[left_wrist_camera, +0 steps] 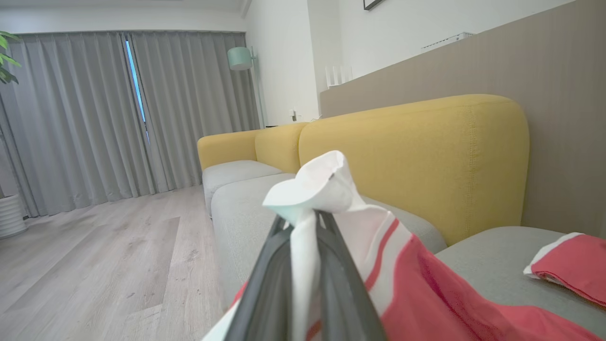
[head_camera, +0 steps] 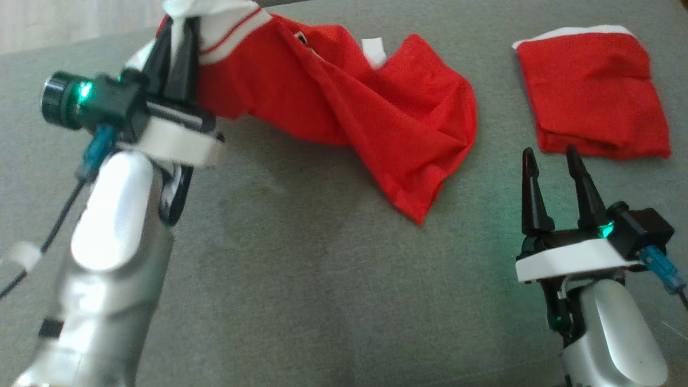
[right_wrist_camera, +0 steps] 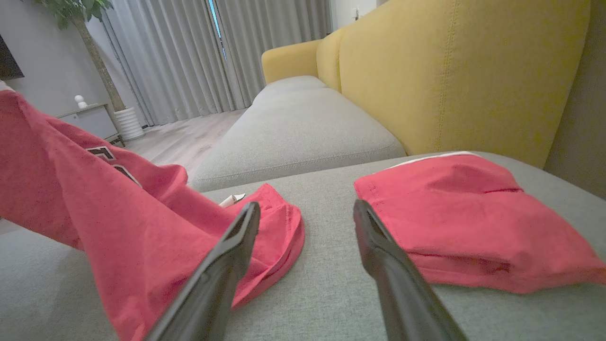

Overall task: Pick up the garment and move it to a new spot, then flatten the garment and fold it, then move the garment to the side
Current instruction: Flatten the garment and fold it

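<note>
A red garment (head_camera: 365, 102) with white trim hangs partly lifted over the grey sofa seat (head_camera: 301, 279), its lower end still resting on the cushion. My left gripper (head_camera: 180, 32) is shut on the garment's white collar edge at the upper left. The left wrist view has the white fabric (left_wrist_camera: 315, 189) bunched between the two dark fingers (left_wrist_camera: 341, 274). My right gripper (head_camera: 551, 158) stands open at the lower right, empty, just below a second folded red garment (head_camera: 594, 91). In the right wrist view the lifted garment (right_wrist_camera: 109, 213) drapes at left, the folded one (right_wrist_camera: 468, 213) lies at right.
The yellow sofa backrest (left_wrist_camera: 416, 156) runs behind the grey seats. A wooden floor (left_wrist_camera: 104, 255), grey curtains (left_wrist_camera: 94, 113) and a potted plant (right_wrist_camera: 78, 9) lie beyond the sofa's far end.
</note>
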You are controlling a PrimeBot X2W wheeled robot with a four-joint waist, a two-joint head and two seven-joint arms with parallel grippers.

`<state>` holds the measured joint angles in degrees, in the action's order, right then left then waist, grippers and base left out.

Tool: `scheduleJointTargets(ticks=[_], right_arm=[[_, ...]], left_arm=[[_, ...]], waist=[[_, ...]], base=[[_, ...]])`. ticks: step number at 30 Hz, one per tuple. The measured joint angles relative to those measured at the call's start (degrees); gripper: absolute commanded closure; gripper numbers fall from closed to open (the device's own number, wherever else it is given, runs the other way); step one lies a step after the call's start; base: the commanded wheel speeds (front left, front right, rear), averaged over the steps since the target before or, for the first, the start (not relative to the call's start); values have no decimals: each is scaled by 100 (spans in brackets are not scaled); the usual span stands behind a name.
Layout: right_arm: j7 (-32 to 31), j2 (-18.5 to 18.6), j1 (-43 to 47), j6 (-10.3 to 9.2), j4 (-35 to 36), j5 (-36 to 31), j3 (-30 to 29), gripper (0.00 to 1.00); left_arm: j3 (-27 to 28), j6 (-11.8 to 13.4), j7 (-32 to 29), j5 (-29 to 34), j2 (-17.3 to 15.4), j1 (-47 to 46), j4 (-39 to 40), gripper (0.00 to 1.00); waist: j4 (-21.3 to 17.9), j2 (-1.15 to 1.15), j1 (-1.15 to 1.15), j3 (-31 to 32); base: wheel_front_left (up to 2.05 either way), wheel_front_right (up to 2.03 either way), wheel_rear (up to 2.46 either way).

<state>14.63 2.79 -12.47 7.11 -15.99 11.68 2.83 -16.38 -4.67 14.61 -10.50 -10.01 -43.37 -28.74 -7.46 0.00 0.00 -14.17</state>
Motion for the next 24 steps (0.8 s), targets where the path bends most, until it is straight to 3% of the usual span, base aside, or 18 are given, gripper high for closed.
scheduleJointTargets(ticks=[5, 14, 24], right_arm=[[0, 0, 10, 0, -79, 0, -20, 0], [0, 1, 49, 0, -266, 0, -57, 0], [-1, 0, 237, 0, -449, 0, -1, 0]], left_arm=[[-89, -125, 11, 166, -170, 771, 746, 100], [-961, -245, 10, 249, -705, 2353, 1046, 100], [-1873, -291, -103, 192, -1194, 2779, 1011, 100]], waist=[[230, 0, 0, 117], [739, 0, -1, 474], [1070, 0, -1, 789]], base=[[0, 0, 0], [0, 0, 0], [0, 0, 0]])
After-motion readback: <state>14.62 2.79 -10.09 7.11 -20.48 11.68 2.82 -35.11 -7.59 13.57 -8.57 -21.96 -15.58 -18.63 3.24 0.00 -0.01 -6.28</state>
